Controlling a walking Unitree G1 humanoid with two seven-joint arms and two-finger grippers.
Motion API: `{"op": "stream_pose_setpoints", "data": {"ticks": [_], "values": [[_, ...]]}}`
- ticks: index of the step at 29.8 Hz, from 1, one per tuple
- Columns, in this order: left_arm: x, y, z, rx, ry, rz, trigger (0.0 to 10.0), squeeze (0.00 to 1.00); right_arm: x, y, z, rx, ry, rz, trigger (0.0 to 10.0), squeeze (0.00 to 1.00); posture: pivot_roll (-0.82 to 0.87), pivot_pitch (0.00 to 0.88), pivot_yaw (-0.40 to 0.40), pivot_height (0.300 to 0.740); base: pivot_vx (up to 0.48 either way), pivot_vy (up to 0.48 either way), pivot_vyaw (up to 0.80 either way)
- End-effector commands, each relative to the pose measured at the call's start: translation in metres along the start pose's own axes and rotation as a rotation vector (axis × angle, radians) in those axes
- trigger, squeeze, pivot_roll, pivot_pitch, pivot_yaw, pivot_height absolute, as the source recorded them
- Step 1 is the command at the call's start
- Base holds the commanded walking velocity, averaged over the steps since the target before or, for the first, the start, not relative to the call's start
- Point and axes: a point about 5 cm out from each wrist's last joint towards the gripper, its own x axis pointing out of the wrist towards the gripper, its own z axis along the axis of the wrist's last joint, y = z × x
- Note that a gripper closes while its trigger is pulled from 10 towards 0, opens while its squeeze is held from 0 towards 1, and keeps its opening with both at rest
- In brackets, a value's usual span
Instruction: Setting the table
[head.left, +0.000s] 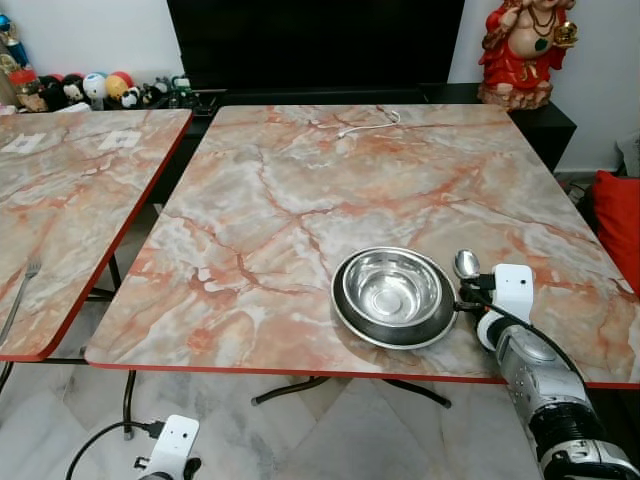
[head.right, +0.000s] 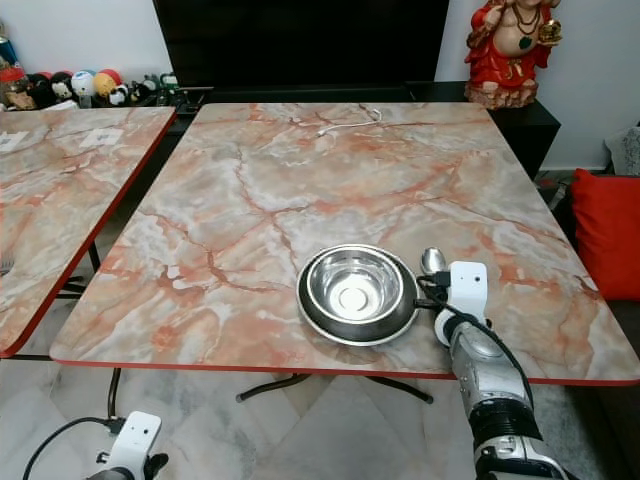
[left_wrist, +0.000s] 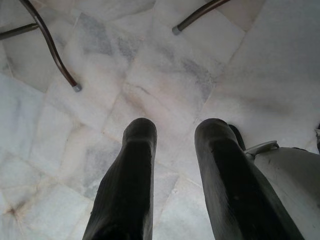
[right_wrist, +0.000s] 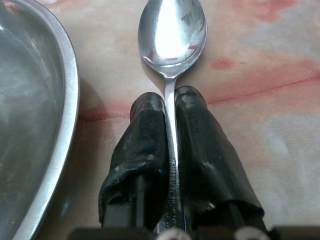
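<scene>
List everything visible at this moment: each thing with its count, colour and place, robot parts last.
Table: one, pink-orange marble top with red edge, in front of the robot.
Second table: one, same marble look, to the robot's left.
Bowl: one, steel, sitting in the plate.
Plate: one, steel, near the table's front edge.
Spoon: one, silver, just right of the plate.
Cable: one, white, at the table's far edge.
Statue: one, red and gold, on the dark cabinet at far right.
Figurines: several, mixed colours, far left.
Cushion: one, red, right edge.
Right hand: black fingers shut on the spoon handle.
Left hand: open, low over the floor.
</scene>
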Motion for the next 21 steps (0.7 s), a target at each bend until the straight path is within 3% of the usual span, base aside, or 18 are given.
{"op": "stream_pose_setpoints", "data": {"ticks": [1,21], "values": [[-0.0011,0.003,-0.0036,0.001,0.013,0.008,10.0,0.0,0.0015,0.0032,-0.0005,0.003,0.003,0.009,10.0,0.41,0.04,0.017,0.03,0.74,0.0,0.0,0.0],[-0.001,0.0023,-0.0035,-0.002,0.012,0.006,10.0,0.0,0.0021,0.0051,-0.0023,-0.007,0.013,0.016,10.0,0.42,0.04,0.017,0.026,0.74,0.0,0.0,0.0]]}}
